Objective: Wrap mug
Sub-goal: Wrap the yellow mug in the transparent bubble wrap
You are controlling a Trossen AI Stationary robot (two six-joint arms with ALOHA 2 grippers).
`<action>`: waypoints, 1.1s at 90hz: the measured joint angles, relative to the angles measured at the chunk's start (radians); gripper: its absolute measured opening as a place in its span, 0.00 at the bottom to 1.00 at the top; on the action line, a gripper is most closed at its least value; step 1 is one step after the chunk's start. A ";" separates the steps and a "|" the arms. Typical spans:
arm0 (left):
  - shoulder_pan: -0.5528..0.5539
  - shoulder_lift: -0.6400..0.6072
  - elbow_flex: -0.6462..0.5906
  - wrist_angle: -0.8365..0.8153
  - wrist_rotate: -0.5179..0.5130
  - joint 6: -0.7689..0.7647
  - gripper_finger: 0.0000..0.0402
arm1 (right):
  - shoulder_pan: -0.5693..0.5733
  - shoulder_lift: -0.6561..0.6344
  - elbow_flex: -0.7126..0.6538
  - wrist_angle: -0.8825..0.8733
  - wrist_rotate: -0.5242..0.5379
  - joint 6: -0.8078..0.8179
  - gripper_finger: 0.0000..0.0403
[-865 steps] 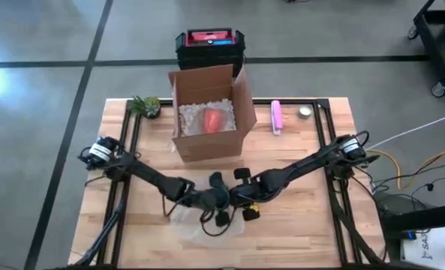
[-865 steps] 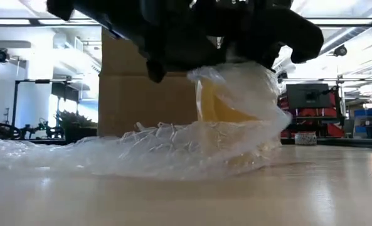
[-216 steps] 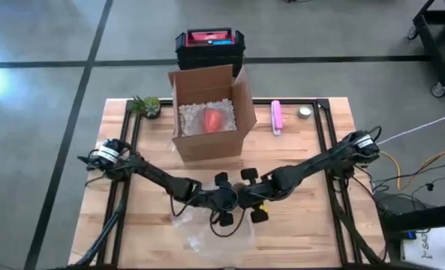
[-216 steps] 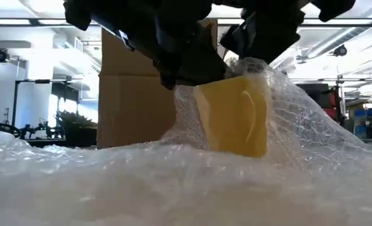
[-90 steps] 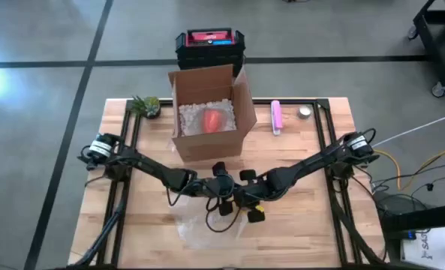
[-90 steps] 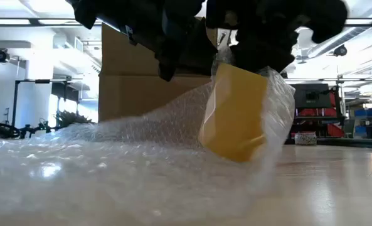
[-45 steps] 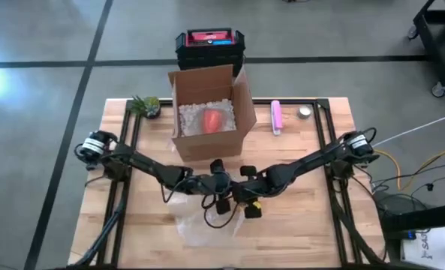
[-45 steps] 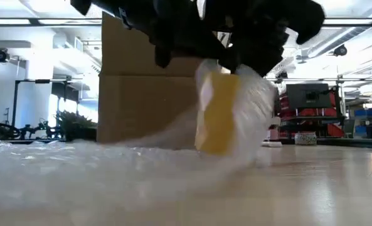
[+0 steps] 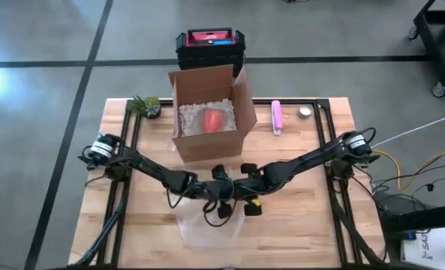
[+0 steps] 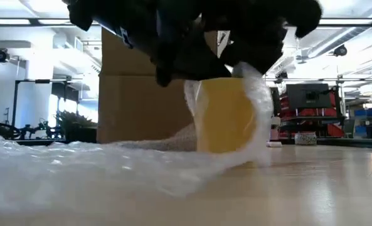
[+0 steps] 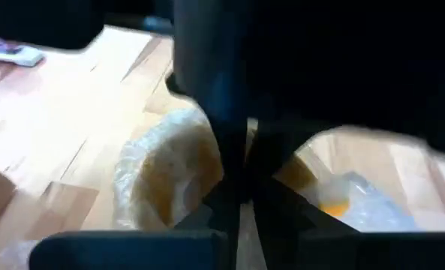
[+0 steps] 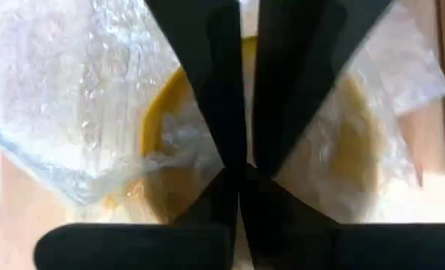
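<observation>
The yellow mug (image 10: pixel 226 116) stands upright on the table's middle, with clear bubble wrap (image 10: pixel 110 160) drawn up around its sides. The rest of the sheet (image 9: pixel 203 229) lies spread on the wood toward the near edge. My left gripper (image 9: pixel 224 196) and my right gripper (image 9: pixel 243 196) meet right above the mug, both shut on the wrap. From above, the arms hide nearly all of the mug; only a yellow bit (image 9: pixel 254 202) shows. My left gripper comes down from above onto the bubble wrap over the mug's top (image 11: pixel 181 150). Its shut fingers hide the spot they hold. The wrap runs slack from there down to the table. My right gripper points down over the mug's open mouth (image 12: pixel 162 112) and has the bubble wrap (image 12: pixel 184 146) between its nearly closed fingers. How many layers it has cannot be seen. The mug stands on the table below.
An open cardboard box (image 9: pixel 209 112) with white filler and a red thing stands just beyond the grippers. A small plant (image 9: pixel 147 105) is at the far left, a pink object (image 9: pixel 277 117) and a small round thing (image 9: pixel 305 112) at the far right.
The mug stood on the table a second ago, too. It still stands upright on the wood, with the wrap pulled closer around it. Both grippers have gone a little toward the far edge, staying together above it.
</observation>
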 joint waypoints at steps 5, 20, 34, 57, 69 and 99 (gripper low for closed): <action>0.001 0.003 0.001 0.003 -0.001 0.002 0.06 | 0.001 -0.005 0.024 -0.047 -0.001 0.000 0.00; 0.004 0.005 -0.003 -0.015 -0.036 0.011 0.06 | 0.000 -0.060 0.067 -0.079 0.055 -0.026 0.00; 0.005 -0.002 0.001 -0.028 -0.022 0.012 0.06 | -0.014 -0.057 0.057 -0.075 0.156 -0.053 0.00; 0.000 -0.034 -0.002 -0.053 -0.011 0.011 0.06 | -0.016 -0.061 -0.026 0.053 0.129 -0.053 0.00; -0.006 -0.066 -0.002 -0.047 -0.011 0.011 0.06 | -0.021 -0.061 -0.110 0.106 0.133 -0.017 0.00; -0.018 -0.201 0.002 -0.162 -0.033 0.012 0.06 | -0.022 -0.062 -0.178 0.181 0.131 0.004 0.00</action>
